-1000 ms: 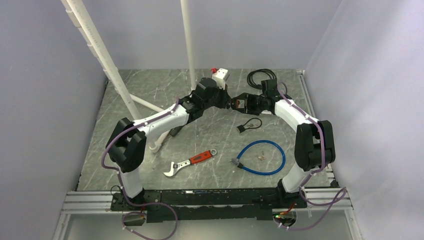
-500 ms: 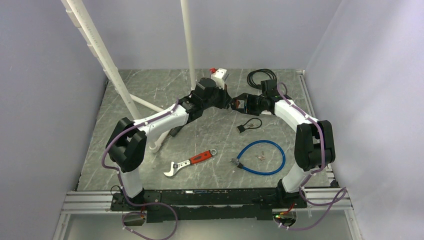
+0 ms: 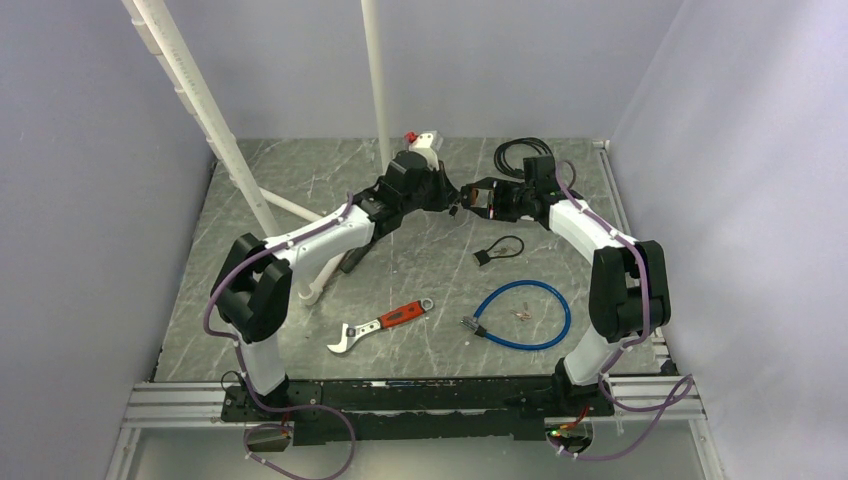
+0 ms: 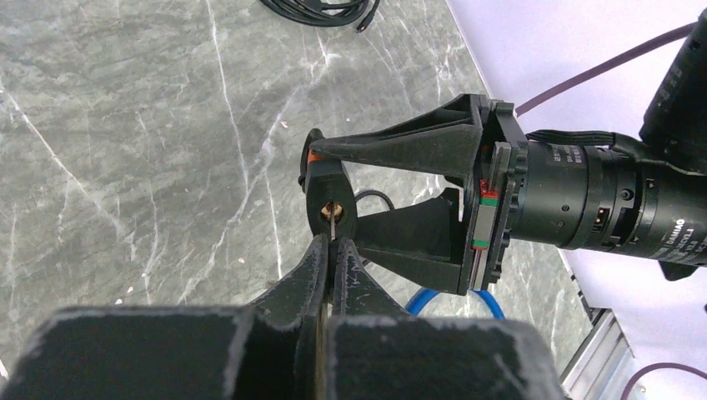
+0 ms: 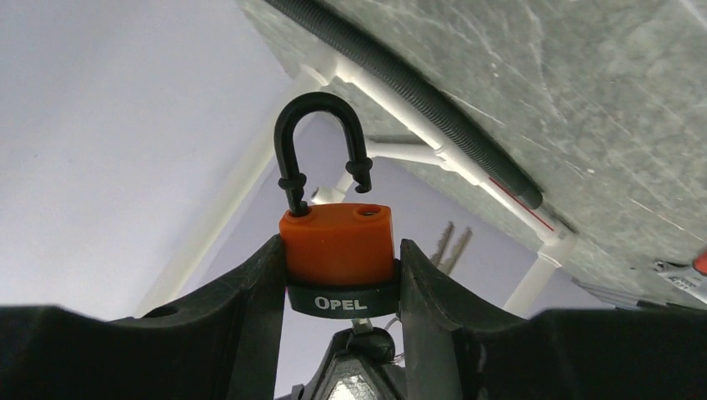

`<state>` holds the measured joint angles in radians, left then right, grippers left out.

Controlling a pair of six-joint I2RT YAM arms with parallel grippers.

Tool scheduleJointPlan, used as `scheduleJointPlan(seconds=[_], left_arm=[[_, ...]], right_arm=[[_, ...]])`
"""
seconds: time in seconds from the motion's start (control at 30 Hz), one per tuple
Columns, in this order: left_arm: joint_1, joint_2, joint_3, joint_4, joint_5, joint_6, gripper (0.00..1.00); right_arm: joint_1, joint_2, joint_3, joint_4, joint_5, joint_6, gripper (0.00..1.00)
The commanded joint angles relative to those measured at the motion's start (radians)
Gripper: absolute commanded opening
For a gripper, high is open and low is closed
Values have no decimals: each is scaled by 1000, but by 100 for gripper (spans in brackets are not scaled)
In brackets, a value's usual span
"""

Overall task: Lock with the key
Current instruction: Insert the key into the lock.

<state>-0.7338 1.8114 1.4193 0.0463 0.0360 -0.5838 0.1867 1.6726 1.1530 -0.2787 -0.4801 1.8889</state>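
My right gripper [image 5: 340,275] is shut on an orange padlock [image 5: 337,244] with a black base marked OPEL. Its black shackle [image 5: 321,137] stands open, one end out of the body. My left gripper [image 4: 331,250] is shut on a thin metal key [image 4: 332,223], whose tip sits in the brass keyhole in the padlock's underside [image 4: 331,200]. In the top view the two grippers meet above the far middle of the table, the left gripper [image 3: 447,203] against the padlock [image 3: 464,208] held by the right gripper [image 3: 470,205].
On the grey table [image 3: 300,330] lie a red-handled wrench [image 3: 380,324], a blue cable lock [image 3: 522,314], a small black padlock with a loop [image 3: 498,249] and a coiled black cable [image 3: 520,153]. White pipes [image 3: 375,80] rise at the back.
The right gripper has risen a little and moved toward the back. The left wrist has turned, and the white box on it has swung with it.
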Motion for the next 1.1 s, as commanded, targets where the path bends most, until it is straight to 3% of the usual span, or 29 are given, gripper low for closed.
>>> scheduleJointPlan(seconds=[0.0, 0.33, 0.73, 1.07], left_arm=[[-5, 54, 28, -95, 58, -71, 0], [-5, 68, 60, -59, 25, -22, 0], [-6, 81, 17, 22, -33, 150, 0], [-16, 88, -41, 45, -33, 168, 0]], right_arm=[[32, -68, 12, 248, -138, 7, 0], [54, -91, -16, 244, -83, -82, 0], [64, -63, 35, 145, -150, -84, 0], [60, -40, 90, 135, -175, -34, 0]])
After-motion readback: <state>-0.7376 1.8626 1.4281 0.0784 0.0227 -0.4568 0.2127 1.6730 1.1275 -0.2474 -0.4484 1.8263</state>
